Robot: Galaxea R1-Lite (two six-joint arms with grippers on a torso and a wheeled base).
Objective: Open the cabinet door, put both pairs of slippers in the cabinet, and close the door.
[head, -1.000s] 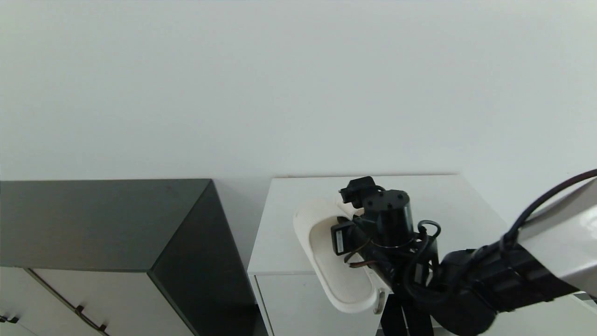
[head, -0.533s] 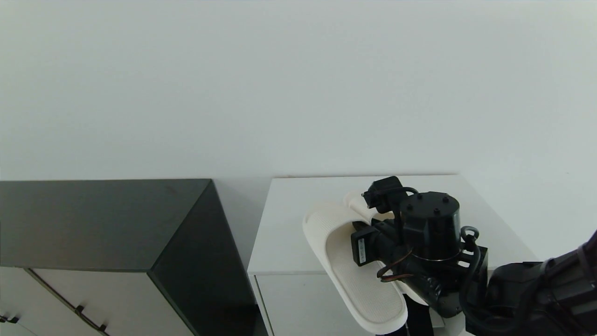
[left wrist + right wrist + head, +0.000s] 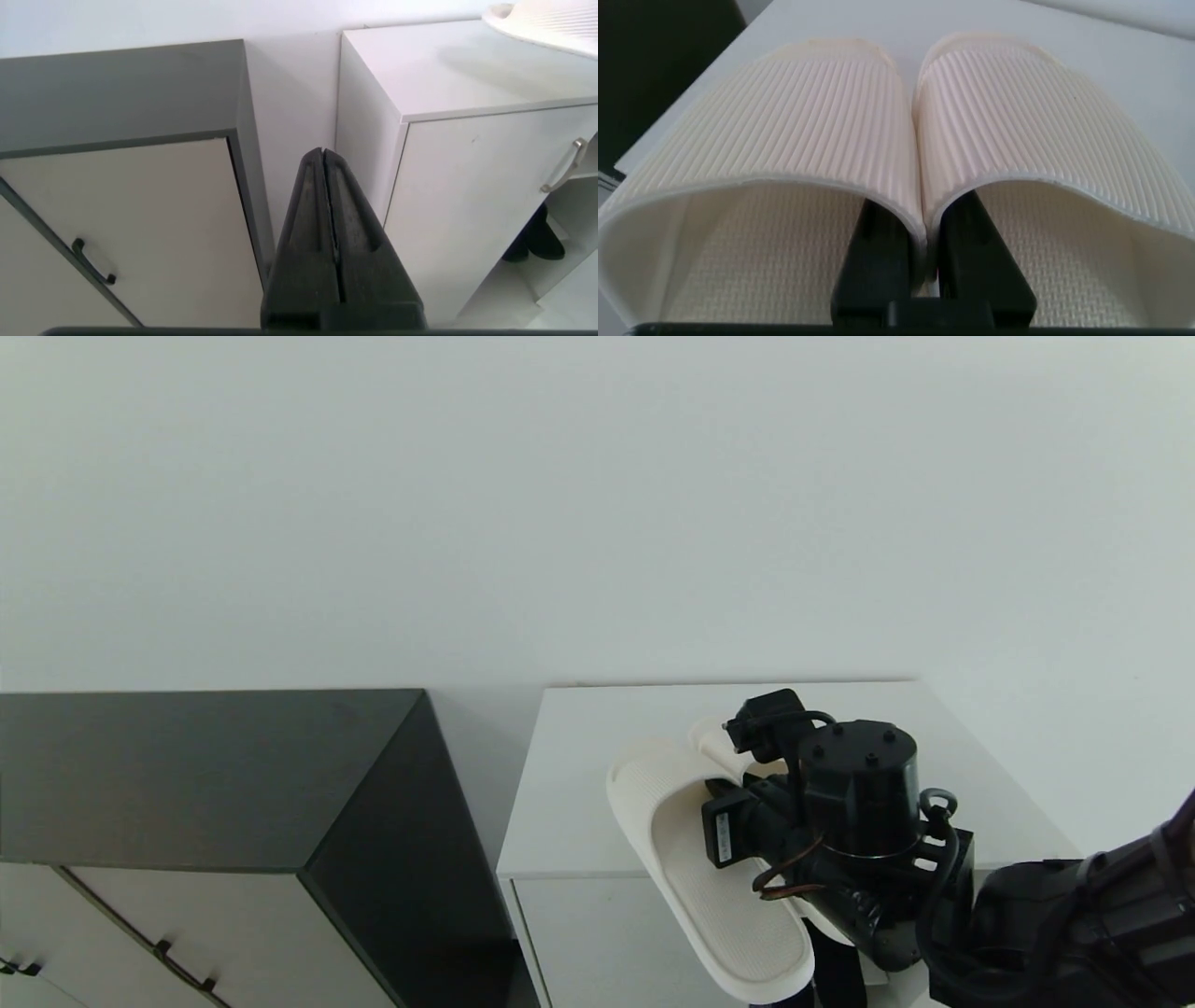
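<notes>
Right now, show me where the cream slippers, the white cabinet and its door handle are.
cream slippers (image 3: 724,905): head view, on the textured footbed of one slipper.
white cabinet (image 3: 579,793): head view, on a bare part of its top.
door handle (image 3: 564,165): left wrist view, on the middle of the metal bar.

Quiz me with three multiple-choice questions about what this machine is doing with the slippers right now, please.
1. Where are the slippers?
A. on a chair
B. held above the top of the white cabinet
C. on the floor

2. How many slippers are held by the right gripper?
A. one
B. two
C. four

3. How do the fingers of the left gripper stand?
A. wide apart
B. around a slipper
C. pressed together, empty

Answers:
1 B: in the head view they hang over the cabinet's white top.
2 B: the right wrist view shows two cream slippers clamped side by side.
3 C: the left wrist view shows the fingers meeting with nothing between them.
</notes>
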